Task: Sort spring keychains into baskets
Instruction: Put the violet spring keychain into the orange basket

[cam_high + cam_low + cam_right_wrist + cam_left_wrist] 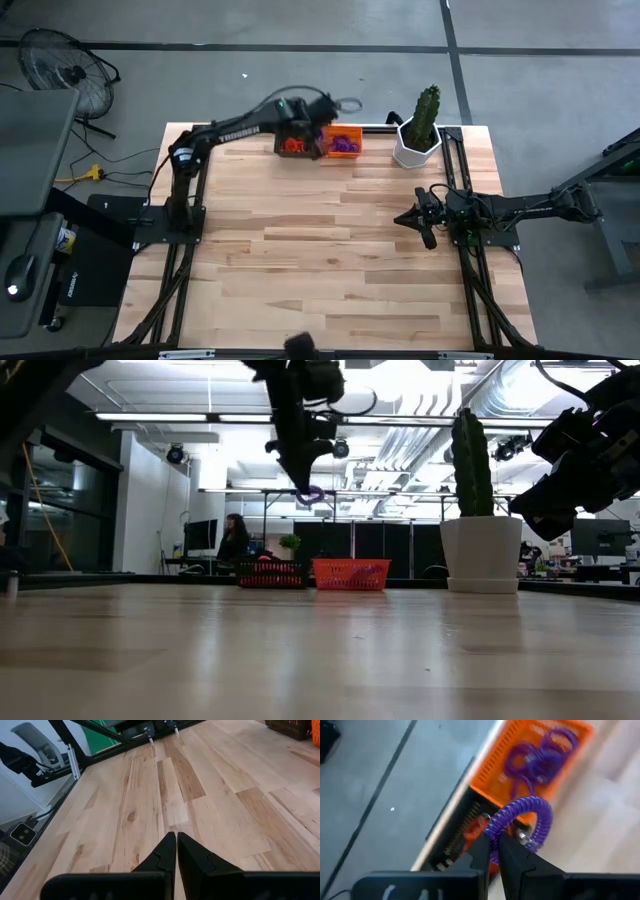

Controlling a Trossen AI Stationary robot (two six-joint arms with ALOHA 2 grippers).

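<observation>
Purple coil, a spring keychain [522, 822], is being pinched in the nearly closed jaws of the left gripper [492, 842] and held above the far table edge. The orange basket [345, 143], where other purple coils are being kept, lies just beside and below; the black basket [293, 141] sits adjacent. The right gripper [176, 842] is being kept closed, empty, well apart.
</observation>
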